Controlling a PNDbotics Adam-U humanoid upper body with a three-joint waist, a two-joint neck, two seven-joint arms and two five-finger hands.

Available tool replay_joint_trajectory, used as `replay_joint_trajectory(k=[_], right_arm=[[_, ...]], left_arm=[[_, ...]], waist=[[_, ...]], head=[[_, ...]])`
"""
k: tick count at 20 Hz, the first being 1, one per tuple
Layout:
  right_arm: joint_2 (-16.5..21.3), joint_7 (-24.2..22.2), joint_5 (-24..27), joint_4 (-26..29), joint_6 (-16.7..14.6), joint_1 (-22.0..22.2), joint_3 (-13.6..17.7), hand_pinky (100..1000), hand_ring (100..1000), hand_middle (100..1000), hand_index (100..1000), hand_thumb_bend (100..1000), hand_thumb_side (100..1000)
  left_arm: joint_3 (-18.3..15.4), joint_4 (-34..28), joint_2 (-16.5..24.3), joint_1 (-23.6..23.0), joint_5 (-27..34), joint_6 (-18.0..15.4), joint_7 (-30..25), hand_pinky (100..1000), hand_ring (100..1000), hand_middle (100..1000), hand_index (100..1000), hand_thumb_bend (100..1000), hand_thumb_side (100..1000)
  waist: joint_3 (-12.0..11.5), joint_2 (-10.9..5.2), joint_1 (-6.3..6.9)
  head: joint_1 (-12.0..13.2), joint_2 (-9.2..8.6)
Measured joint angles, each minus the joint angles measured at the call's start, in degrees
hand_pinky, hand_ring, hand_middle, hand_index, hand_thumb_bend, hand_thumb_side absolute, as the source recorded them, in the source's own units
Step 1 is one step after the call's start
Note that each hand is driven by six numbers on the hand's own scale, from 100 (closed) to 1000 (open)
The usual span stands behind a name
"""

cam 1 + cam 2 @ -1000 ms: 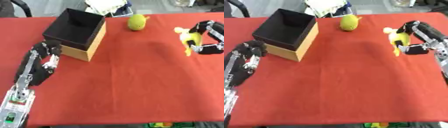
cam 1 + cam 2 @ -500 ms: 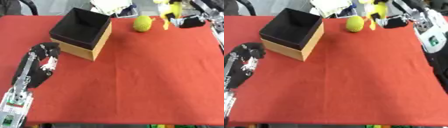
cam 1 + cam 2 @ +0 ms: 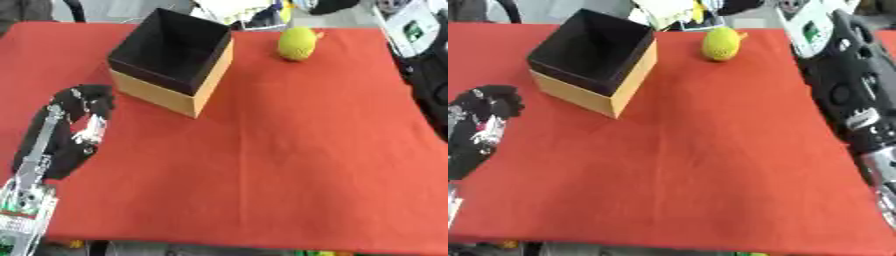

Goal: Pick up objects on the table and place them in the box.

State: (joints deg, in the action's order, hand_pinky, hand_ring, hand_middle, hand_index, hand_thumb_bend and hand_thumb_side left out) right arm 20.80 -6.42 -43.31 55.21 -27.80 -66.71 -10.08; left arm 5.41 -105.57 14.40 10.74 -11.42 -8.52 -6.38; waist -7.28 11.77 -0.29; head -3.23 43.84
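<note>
my right hand (image 3: 741,5) at the far right, beyond the fruit, fingers' state hidden; left hand (image 3: 80,102) curled, idle at 9; lemon-ish fruit (image 3: 298,43) waits.

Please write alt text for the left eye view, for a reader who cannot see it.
An open box, dark inside, stands on a red table, with a yellow-green fruit apart from it near the far edge. The robot's left hand rests, fingers curled, near the box.

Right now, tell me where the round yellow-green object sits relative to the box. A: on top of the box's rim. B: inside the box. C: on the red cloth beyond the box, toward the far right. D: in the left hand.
C: the yellow-green object rests on the red cloth, apart from the box.
</note>
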Motion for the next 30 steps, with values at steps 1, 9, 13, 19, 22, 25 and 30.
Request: replay_joint_trajectory(k=[1,9,13,19,22,25,30], right_arm=[[-0.64,0.32,-0.79,-0.7,0.06,-0.66,0.35,647,589,413,478,138,100],[-5.28,3.4,-6.45,-6.76,2.14,-2.88,3.75,647,598,434,501,100,100],[-7.52,4.06,-8.82,-9.71,2.81,-2.9,4.94,660,613,455,525,100,100],[-10.65,2.39,-12.1,-12.33,2.33,-2.52,5.12,700,699,646,756,100,100],[-11.64,1.15,-14.05,-12.68,1.77,-1.96,5.0,734,771,775,876,100,100],[-11.98,0.51,-15.9,-12.63,1.36,-1.81,4.75,764,823,860,935,192,260],[-12.0,0.66,-16.47,-11.98,1.12,-1.85,4.76,786,857,914,960,256,370]], left_arm=[[0.2,-0.07,-0.08,0.42,0.14,-0.04,-0.25,641,639,616,763,100,598],[1.72,-0.4,-1.03,3.2,1.36,-0.26,-2.01,641,638,611,763,100,594],[2.09,-0.44,-1.45,3.88,1.7,-0.25,-2.5,640,637,609,763,100,596],[2.3,-0.44,-1.6,3.98,1.84,-0.23,-2.89,640,637,607,764,100,597],[2.4,-0.44,-1.96,3.99,1.86,-0.23,-2.92,640,637,607,765,100,597],[2.46,-0.44,-1.96,3.99,1.86,-0.23,-2.92,640,636,607,765,100,598],[2.56,-0.44,-1.96,3.99,1.86,-0.23,-2.92,640,636,607,766,100,597]], waist=[[-0.85,0.23,-0.08],[-6.56,1.72,-0.63],[-8.18,2.18,-0.79],[-8.79,2.42,-0.82],[-8.8,2.47,-0.81],[-8.64,2.47,-0.81],[-8.15,2.47,-0.81]], head=[[-0.67,0.0],[-6.26,0.0],[-8.28,0.0],[-9.54,0.0],[-9.78,0.0],[-9.79,0.0],[-9.67,0.0]])
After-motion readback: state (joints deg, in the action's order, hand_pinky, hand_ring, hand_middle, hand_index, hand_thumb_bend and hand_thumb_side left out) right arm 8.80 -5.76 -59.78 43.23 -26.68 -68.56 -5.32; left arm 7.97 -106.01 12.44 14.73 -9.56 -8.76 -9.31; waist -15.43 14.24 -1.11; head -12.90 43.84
